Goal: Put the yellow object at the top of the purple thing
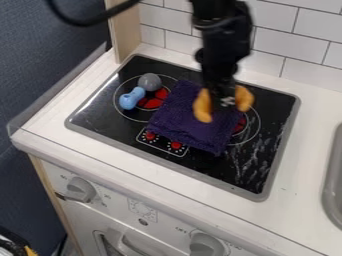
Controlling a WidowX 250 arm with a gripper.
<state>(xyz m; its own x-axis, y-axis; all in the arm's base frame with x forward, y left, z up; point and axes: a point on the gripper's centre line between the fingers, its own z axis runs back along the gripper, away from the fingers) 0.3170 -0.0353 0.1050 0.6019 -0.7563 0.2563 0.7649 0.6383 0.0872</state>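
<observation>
My black pincer [224, 102] is over the soft purple cloth [193, 123]; I cannot tell how far it is open, or whether it grips. The yellow-orange rounded object [202, 107] shows on both its sides. I judge it light and quite firm, best taken at the middle. The black glass stove top [268, 119] gives me more room at right, away from the blue knobbed toy [131, 98].

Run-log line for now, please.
hand: over purple cloth | yellow object: at hand, grip unclear | blue item: on stovetop, beside cloth
</observation>
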